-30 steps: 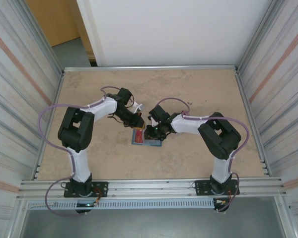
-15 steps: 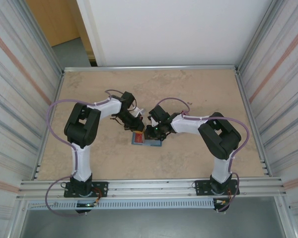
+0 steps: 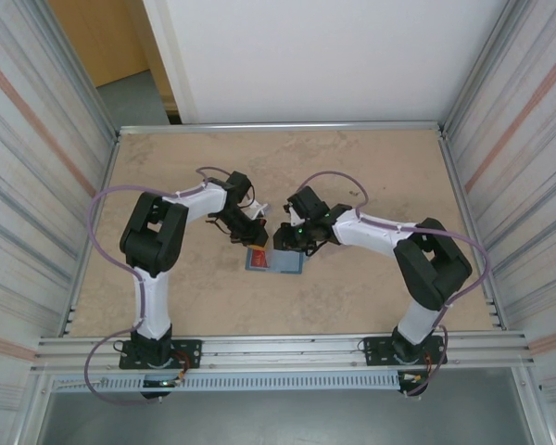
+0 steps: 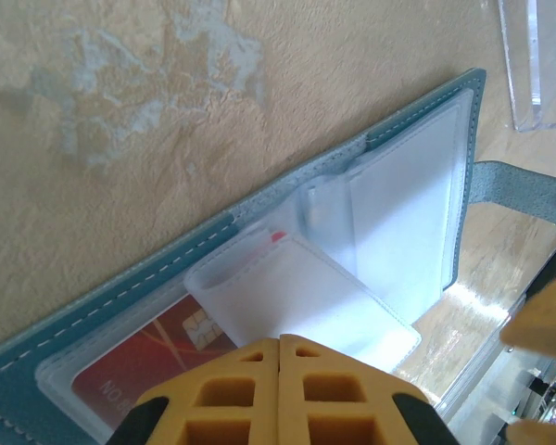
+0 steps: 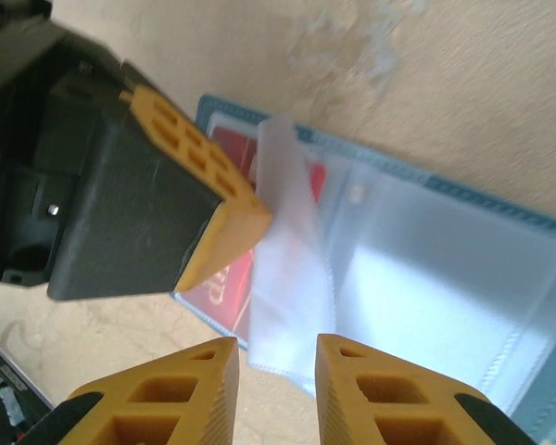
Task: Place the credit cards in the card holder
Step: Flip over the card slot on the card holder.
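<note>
Where the two arms meet at the middle of the beige marbled counter (image 3: pixel 167 158), the small teal-blue booklet-style card holder (image 3: pixel 276 262) lies open and flat, its pale translucent pockets facing up. The left gripper (image 4: pixel 278 357) is clenched, its orange fingers pressed together on the near edge of a loose clear plastic sleeve (image 4: pixel 296 287) of the card holder (image 4: pixel 102 311), which it holds raised off the page. Under the clear pocket beneath, a thin red credit card (image 4: pixel 157 352) with a gold chip and white lettering sits inside the left page. From the right wrist, that sleeve (image 5: pixel 283 232) stands up against the left gripper (image 5: pixel 195 176), with the red credit card (image 5: pixel 232 139) behind it. The right gripper (image 5: pixel 276 362) hangs just over the card holder (image 5: pixel 435 278), released, its fingers apart with nothing between them. The teal snap tab (image 4: pixel 519 185) sticks out from the far page, near a transparent rigid plastic case (image 4: pixel 537 65).
</note>
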Available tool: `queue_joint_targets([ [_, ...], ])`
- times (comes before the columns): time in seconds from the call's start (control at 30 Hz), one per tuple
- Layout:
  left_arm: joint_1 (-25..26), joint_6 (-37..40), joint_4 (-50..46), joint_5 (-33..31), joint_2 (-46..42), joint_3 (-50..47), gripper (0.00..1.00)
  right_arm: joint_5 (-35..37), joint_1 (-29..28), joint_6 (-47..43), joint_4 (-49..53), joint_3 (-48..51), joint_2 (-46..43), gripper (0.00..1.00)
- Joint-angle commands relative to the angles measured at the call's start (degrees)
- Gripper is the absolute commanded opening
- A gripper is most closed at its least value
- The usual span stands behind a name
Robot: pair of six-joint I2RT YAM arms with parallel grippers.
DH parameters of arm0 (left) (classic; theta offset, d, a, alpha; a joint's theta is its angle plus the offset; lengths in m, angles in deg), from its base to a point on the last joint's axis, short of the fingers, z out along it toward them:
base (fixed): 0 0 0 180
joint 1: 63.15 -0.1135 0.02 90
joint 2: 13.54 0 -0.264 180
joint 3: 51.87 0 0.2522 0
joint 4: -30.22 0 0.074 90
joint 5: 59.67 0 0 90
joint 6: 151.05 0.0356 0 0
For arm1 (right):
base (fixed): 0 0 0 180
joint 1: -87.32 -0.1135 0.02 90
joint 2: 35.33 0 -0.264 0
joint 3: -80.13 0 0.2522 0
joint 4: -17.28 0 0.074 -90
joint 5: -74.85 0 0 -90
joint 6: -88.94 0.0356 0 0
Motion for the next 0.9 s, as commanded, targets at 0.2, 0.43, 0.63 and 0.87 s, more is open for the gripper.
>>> queue_joint_targets([
  [0.2, 0.2, 1.5, -1.6, -0.7, 0.0, 0.9, 0.00, -5.7, 0.8, 2.9, -4.9, 1.5, 5.4, 0.29],
  [0.43, 0.0, 1.3, -1.6, -0.3, -1.8, 0.6, 0.00, -6.9, -0.9, 3.6, -5.6, 1.4, 6.2, 0.29],
  [0.63, -1.1, 1.1, -1.5, 0.4, -7.8, -0.1, 0.00, -7.2, -2.2, 4.4, -6.3, 0.6, 5.4, 0.28],
  [0.87, -4.7, 2.0, 0.3, -1.4, -14.2, -3.6, 0.01, -7.9, -3.6, 4.2, -6.1, -3.9, 8.5, 0.29],
])
